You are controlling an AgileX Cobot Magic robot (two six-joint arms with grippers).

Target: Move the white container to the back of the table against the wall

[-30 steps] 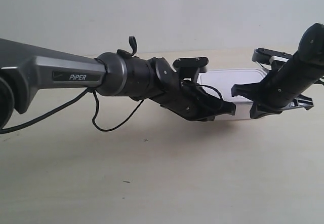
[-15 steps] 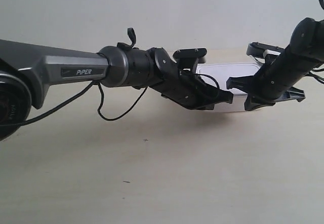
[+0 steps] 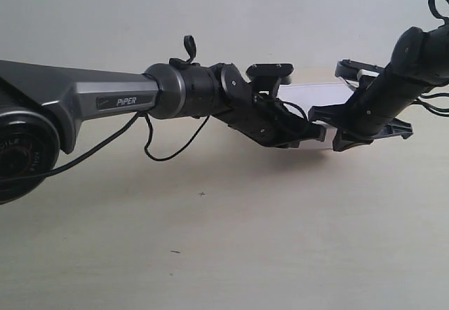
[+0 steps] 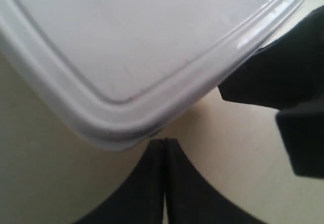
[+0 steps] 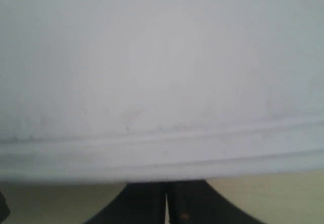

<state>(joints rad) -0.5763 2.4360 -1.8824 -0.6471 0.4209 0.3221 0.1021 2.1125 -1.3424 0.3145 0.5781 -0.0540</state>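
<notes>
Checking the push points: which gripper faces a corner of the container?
The left gripper: the white container's rounded corner lies at its shut jaws; the right gripper faces a straight side.

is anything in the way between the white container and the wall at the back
Nothing visible does. The narrow strip of table between the white container and the wall looks bare where it shows. Parts of that strip are hidden in the exterior view, so those cannot be checked.
</notes>
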